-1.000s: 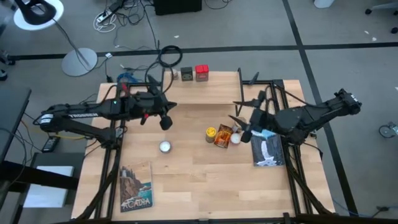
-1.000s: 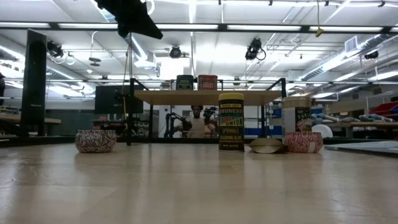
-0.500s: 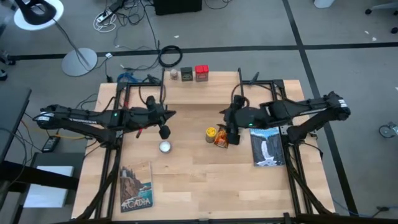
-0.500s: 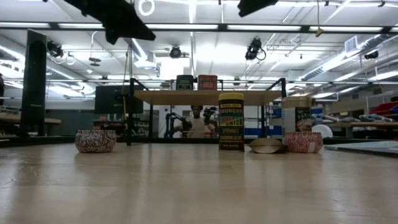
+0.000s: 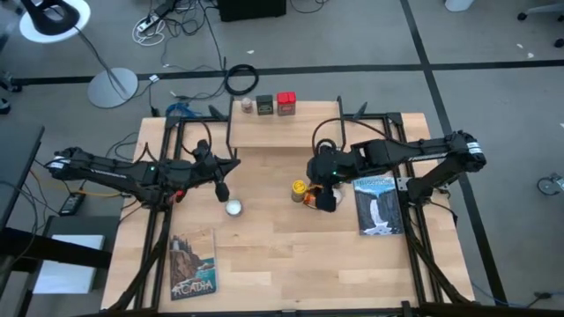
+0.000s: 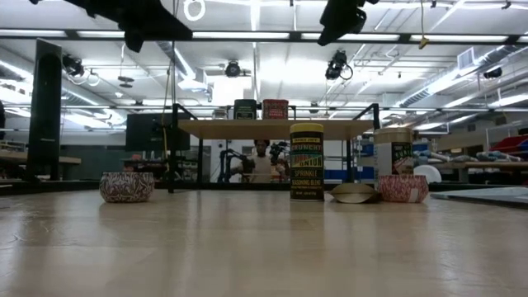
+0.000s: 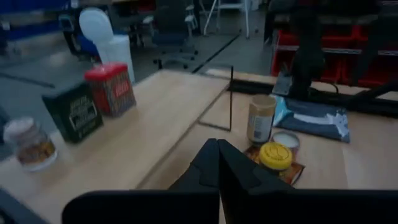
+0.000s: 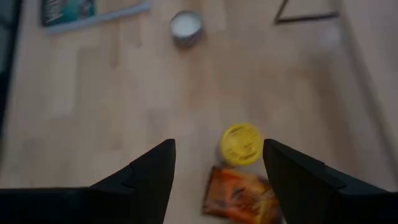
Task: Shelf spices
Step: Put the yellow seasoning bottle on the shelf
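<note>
Three spices stand on the shelf (image 5: 284, 126) at the table's far edge: a small pale-capped jar (image 5: 247, 105), a dark tin (image 5: 264, 105) and a red tin (image 5: 285, 103). Mid-table are the yellow jar (image 5: 300, 188), with the orange packet (image 5: 313, 199) lying flat beside it. The tan jar (image 7: 261, 118) stands upright behind them; my right arm hides it from above. My right gripper (image 8: 219, 146) is open and hovers over the yellow jar (image 8: 241, 144) and packet (image 8: 242, 196). My left gripper (image 5: 225, 188) is shut (image 7: 218, 144) and hangs above the table left of centre.
One small white round disc (image 5: 233, 208) sits just near of my left gripper; another (image 7: 286, 140) sits by the tan jar. Picture-covered books lie near-left (image 5: 193, 264) and right (image 5: 379, 205). The shelf's plank has bare room right of the red tin.
My right gripper has swung in from the table's right side toward the left and come lower, ending over the yellow jar and orange packet. My left gripper has drawn back a little toward the near-left. None of the spices has moved.
</note>
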Controlling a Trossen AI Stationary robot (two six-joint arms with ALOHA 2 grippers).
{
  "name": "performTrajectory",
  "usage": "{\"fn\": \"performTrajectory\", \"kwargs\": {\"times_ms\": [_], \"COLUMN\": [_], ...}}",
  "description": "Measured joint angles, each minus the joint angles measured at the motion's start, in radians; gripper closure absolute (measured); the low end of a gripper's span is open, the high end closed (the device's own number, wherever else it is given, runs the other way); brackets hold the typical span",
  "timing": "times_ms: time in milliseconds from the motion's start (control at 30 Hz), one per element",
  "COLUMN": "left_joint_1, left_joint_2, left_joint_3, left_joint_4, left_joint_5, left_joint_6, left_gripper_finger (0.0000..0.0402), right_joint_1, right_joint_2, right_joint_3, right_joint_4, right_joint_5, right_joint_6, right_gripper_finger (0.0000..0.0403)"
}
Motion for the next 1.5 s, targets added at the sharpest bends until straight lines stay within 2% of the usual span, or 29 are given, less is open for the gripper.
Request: {"fn": "performTrajectory", "kwargs": {"times_ms": [167,433,667,767,900,967,1300,1500], "left_joint_1": [-0.001,-0.017,-0.044,-0.055,-0.061,-0.061,-0.061,-0.061], "left_joint_2": [-0.013,-0.07,-0.126,-0.129,-0.129,-0.129,-0.129,-0.128], "left_joint_3": [0.0,0.0,0.0,0.0,0.0,0.0,0.0,0.0], "left_joint_4": [0.009,0.004,-0.044,-0.041,-0.041,-0.041,-0.04,-0.04], "left_joint_5": [0.012,0.024,0.014,0.014,0.006,0.001,-0.003,-0.003], "left_joint_6": [0.035,0.058,0.06,0.06,0.062,0.062,0.061,0.061], "left_gripper_finger": [0.0401,0.0401,0.0401,0.0401,0.0401,0.0401,0.0401,0.0401], "right_joint_1": [-0.003,-0.007,-0.002,-0.004,-0.036,-0.049,-0.061,-0.061], "right_joint_2": [0.018,0.008,0.009,0.009,0.014,0.014,0.014,0.014], "right_joint_3": [-0.001,0.0,-0.001,-0.001,-0.001,-0.001,-0.001,-0.007], "right_joint_4": [0.013,0.132,0.222,0.184,0.085,0.042,-0.004,0.005], "right_joint_5": [0.003,0.21,0.253,0.227,0.063,0.03,0.011,0.007], "right_joint_6": [0.0,-0.053,-0.051,-0.004,0.11,0.138,0.128,0.128], "right_gripper_finger": [0.0146,0.0161,0.0185,0.0193,0.0189,0.0178,0.0087,0.0061]}}
